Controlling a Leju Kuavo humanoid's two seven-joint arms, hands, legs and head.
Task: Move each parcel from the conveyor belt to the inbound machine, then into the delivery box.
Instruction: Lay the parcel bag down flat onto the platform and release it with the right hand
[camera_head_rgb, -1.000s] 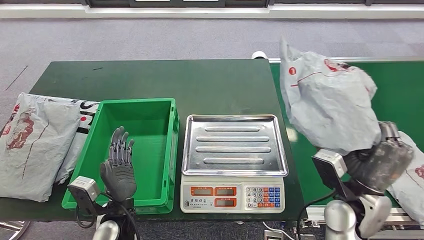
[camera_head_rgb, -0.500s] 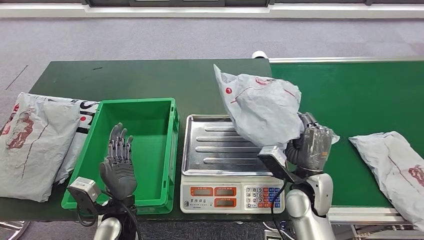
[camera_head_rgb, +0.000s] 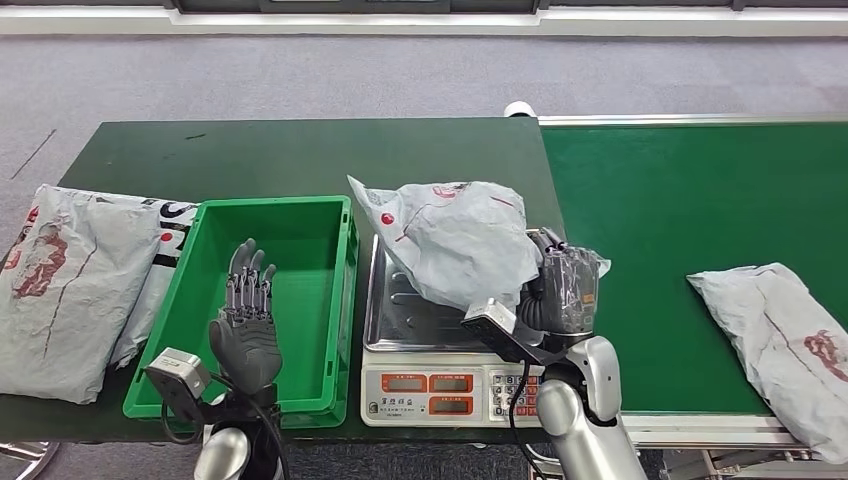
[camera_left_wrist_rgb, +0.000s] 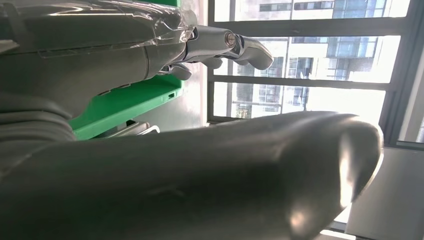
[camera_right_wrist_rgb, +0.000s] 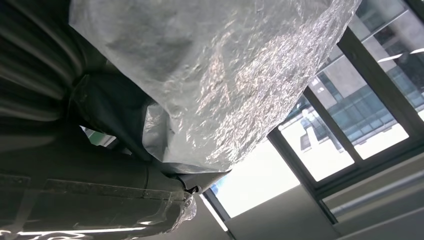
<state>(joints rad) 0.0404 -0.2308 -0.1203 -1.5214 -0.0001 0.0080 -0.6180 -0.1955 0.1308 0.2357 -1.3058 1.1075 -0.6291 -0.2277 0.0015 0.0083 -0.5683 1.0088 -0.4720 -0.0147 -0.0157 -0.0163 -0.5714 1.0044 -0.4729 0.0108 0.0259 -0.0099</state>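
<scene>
My right hand (camera_head_rgb: 562, 290) grips a crumpled grey parcel (camera_head_rgb: 455, 240) and holds it over the steel tray of the weighing scale (camera_head_rgb: 466, 385), its far corner reaching toward the green box. In the right wrist view the same grey parcel (camera_right_wrist_rgb: 215, 75) lies against the hand (camera_right_wrist_rgb: 75, 125). My left hand (camera_head_rgb: 245, 325) is open, fingers spread, above the near part of the green delivery box (camera_head_rgb: 290, 235). In the left wrist view the left hand (camera_left_wrist_rgb: 150, 45) holds nothing. Another grey parcel (camera_head_rgb: 785, 345) lies on the green conveyor belt (camera_head_rgb: 690, 210) at the right.
Flat grey parcels (camera_head_rgb: 70, 275) are piled on the dark green table (camera_head_rgb: 300, 155) left of the box. The scale's keypad and displays face me at the table's front edge. Grey floor lies beyond the table.
My right hand has carried the parcel leftward from above the belt to over the scale tray and lowered it. The parcel on the belt has drifted slightly left. My left hand has barely moved.
</scene>
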